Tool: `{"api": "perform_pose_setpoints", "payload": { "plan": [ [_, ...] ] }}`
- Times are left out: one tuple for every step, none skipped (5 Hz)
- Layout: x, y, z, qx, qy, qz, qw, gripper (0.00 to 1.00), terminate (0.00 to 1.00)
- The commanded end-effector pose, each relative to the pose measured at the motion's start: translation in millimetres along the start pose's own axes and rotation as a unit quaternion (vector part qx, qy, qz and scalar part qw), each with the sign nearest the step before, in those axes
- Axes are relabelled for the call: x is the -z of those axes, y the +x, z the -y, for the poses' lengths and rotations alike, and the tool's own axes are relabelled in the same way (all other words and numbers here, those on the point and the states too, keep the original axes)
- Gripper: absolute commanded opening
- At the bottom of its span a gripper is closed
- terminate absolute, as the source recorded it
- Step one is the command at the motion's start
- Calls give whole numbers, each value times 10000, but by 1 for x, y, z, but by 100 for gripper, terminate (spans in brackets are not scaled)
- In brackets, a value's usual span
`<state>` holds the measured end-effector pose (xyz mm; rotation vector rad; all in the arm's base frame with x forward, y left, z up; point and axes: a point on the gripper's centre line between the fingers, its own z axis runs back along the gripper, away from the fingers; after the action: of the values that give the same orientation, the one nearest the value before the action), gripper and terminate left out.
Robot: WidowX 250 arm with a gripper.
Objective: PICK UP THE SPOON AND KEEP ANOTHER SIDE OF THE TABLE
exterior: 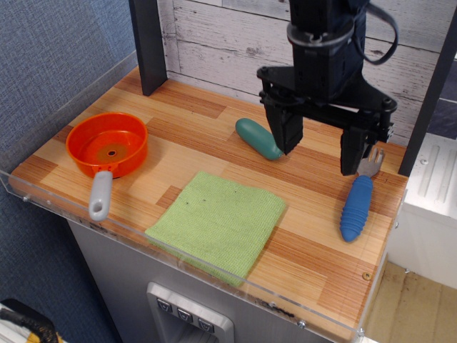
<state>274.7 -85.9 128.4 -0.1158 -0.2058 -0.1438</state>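
Note:
The spoon (356, 205) lies on the right side of the wood-plank table (207, 146), its ribbed blue handle toward the front and its silver tined head (370, 163) toward the back. My gripper (319, 144) hangs open and empty above the table, its two black fingers spread wide. Its right finger (352, 151) stands well above and just left of the spoon's head. Its left finger (288, 131) is by the teal oblong object.
A teal oblong object (258, 138) lies at the back middle. A green square cloth (216, 221) lies at the front middle. An orange pan (107, 146) with a grey handle sits at the left. A clear acrylic rim (178, 252) edges the table. A dark post (148, 44) stands at the back left.

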Motion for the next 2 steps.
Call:
{"api": "perform_pose_setpoints", "payload": {
  "plan": [
    [-49, -14, 17, 262, -238, 491, 9982, 100, 0],
    [-61, -17, 25, 440, -319, 678, 9962, 100, 0]
  ]
}}
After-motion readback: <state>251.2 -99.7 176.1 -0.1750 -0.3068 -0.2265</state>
